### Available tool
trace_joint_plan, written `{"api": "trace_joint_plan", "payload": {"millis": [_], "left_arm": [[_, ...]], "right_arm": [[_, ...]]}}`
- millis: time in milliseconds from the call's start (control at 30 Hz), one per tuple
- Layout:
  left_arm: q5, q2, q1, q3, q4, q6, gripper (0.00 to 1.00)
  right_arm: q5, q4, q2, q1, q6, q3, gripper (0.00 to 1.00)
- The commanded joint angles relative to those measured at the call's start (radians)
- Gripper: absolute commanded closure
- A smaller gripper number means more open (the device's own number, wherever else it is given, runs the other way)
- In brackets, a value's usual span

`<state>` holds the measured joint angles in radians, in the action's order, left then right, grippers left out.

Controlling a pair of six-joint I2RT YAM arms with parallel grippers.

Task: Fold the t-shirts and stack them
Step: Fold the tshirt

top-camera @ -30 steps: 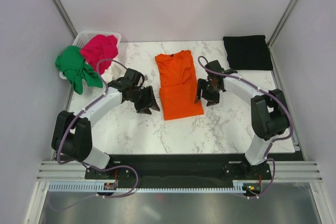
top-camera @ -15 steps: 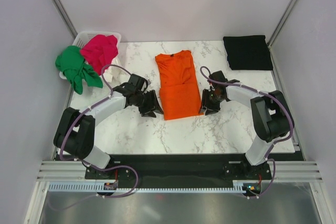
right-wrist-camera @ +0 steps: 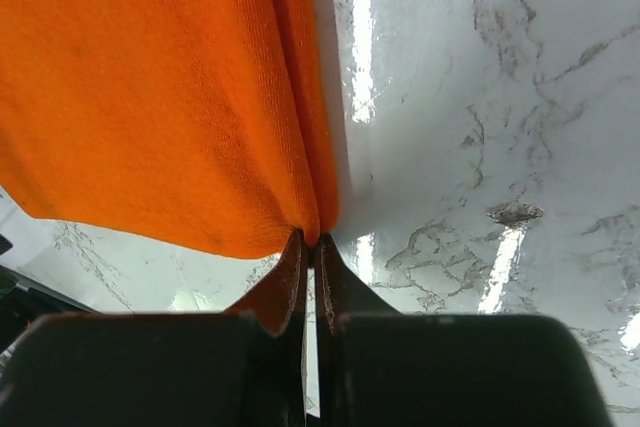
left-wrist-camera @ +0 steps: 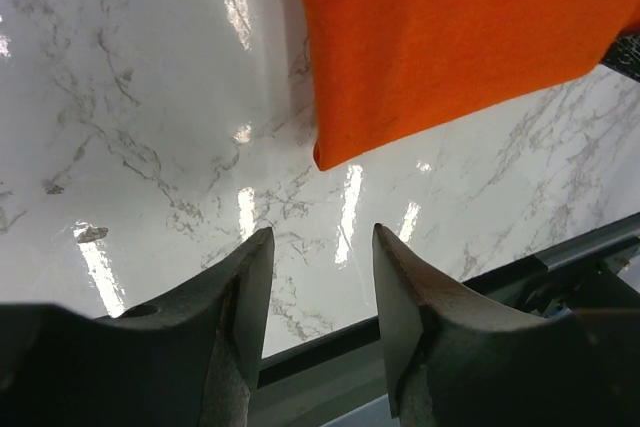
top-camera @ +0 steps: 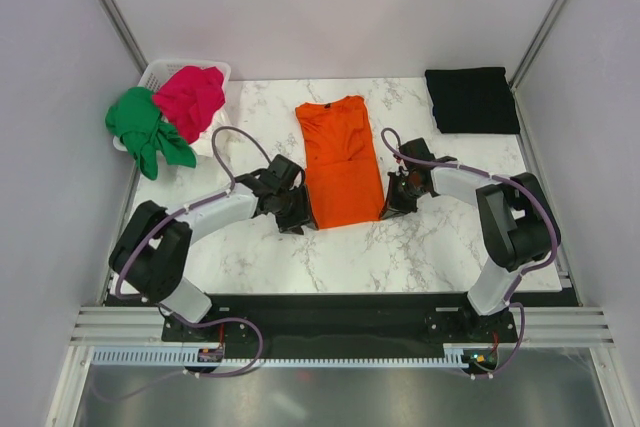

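Where the overhead camera looks down on the marble worktop [top-camera: 430, 247], the orange t-shirt [top-camera: 340, 157] lies flat in the middle, folded into a long strip with its neck toward the far edge and its hem toward the near edge. The left gripper [top-camera: 298, 219] sits low just beside the strip's near left corner, and the right gripper [top-camera: 392, 205] is against its near right corner. A folded black t-shirt [top-camera: 472, 99] lies in the far right corner, well apart from the orange one. At the far left corner a white basket [top-camera: 160, 71] holds a magenta-red t-shirt [top-camera: 190, 95], and a green t-shirt [top-camera: 143, 129] hangs over the basket's near side by the left edge. Seen from the left wrist, the left gripper [left-wrist-camera: 320, 257] has its two fingers [left-wrist-camera: 235, 287] spread apart with only bare marble between them; the corner of the orange t-shirt [left-wrist-camera: 450, 37] lies flat just ahead of the tips, untouched. Seen from the right wrist, the right gripper [right-wrist-camera: 311, 242] has its fingertips pressed together on the doubled edge of the orange t-shirt [right-wrist-camera: 150, 97], pinching the cloth layers right at the corner, with the rest of the shirt spreading to one side and glossy marble on the other.
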<state>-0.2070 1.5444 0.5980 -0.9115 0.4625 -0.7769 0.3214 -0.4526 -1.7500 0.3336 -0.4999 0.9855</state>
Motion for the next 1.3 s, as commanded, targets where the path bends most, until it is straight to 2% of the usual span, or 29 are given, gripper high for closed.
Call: {"api": "trace_joint_plan", "payload": {"millis": [0,267,667,733,867,1000,1067,1267], "left_arm": [[0.083,0.036,0.016,-0.012,-0.033,-0.064,0.49],[0.141,0.077,0.031,-0.026,-0.058,-0.076,0.5],[0.109,0.141,0.034,-0.024,-0.172,-0.091,0.51],[0.109,0.152,0.034,-0.023,-0.188,-0.096,0.53],[0.1,0.166,0.034,-0.018,-0.24,-0.108,0.67],[0.078,0.174,0.042,-0.024,-0.249,-0.117,0.91],[0.08,0.149,0.054,-0.023,-0.248,-0.119,0.97],[0.11,0.017,0.091,0.006,-0.137,-0.131,0.98]], "right_arm": [[-0.025,0.02,0.0,0.004,0.018,-0.033,1.0],[-0.019,0.022,0.0,0.002,0.031,-0.036,1.0],[-0.018,0.02,-0.009,0.002,0.038,-0.03,1.0],[-0.015,0.022,-0.011,0.002,0.044,-0.03,1.0],[-0.012,0.012,-0.017,0.002,0.054,-0.022,1.0],[-0.013,0.006,-0.016,0.001,0.057,-0.018,1.0],[-0.005,0.006,0.006,0.002,0.054,-0.025,1.0],[0.042,-0.021,0.154,0.002,0.009,-0.08,1.0]]}}
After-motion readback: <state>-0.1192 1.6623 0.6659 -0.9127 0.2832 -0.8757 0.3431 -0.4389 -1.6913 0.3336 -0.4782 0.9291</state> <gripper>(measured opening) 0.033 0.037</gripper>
